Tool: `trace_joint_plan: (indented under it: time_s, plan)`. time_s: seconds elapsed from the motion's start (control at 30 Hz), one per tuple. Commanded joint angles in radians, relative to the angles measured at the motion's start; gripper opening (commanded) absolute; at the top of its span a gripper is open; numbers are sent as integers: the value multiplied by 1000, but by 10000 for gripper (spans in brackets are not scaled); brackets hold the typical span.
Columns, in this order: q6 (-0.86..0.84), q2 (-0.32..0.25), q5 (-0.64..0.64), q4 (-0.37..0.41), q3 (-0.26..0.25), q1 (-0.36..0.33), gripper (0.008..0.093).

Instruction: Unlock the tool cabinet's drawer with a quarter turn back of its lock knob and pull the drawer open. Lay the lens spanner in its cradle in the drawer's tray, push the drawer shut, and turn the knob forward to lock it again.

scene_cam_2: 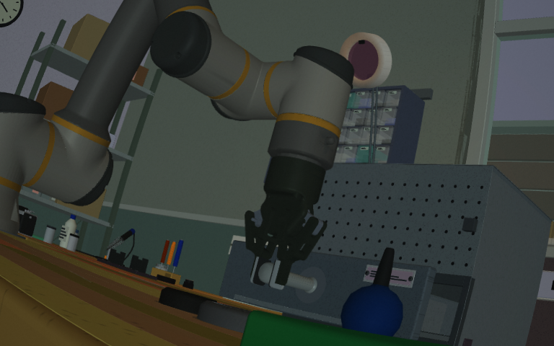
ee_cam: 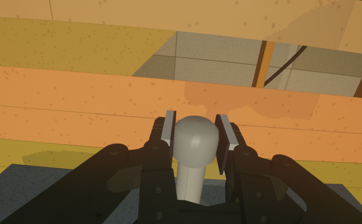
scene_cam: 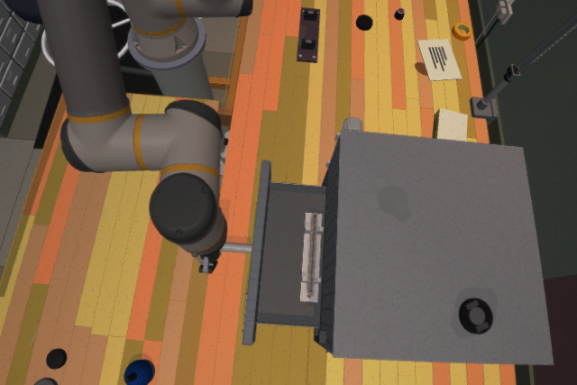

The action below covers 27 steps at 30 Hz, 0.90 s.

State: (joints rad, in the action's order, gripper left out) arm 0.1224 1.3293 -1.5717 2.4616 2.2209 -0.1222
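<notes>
On the right half of the bench the grey tool cabinet (scene_cam: 433, 243) has its drawer (scene_cam: 286, 255) part way out toward the arm. The lens spanner (scene_cam: 314, 255) lies in its pale cradle in the drawer's tray, close to the cabinet's face. A pale handle (scene_cam: 236, 248) sticks out of the drawer front. I grip the rounded end of that handle (ee_cam: 195, 141) in my gripper (scene_cam_2: 268, 273), which comes down on it from above. The lock knob (scene_cam: 352, 124) shows at the cabinet's far top corner.
The drawer front (scene_cam: 257, 250) stands just beside my wrist, and the arm's elbow (scene_cam: 186, 213) hangs over the bench left of it. A blue blower bulb (scene_cam_2: 372, 306) stands well left of the cabinet. A dark fixture (scene_cam: 308, 34), a paper sheet (scene_cam: 439, 60) and tape roll (scene_cam: 462, 30) lie far off.
</notes>
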Motion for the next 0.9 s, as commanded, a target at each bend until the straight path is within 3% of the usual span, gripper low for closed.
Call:
trace_joint_plan:
  time_s: [0.0,0.87]
  plan:
    - [6,-2,1,0,-4,-6,80]
    - [134,-51,1,-21,-74,-134,80]
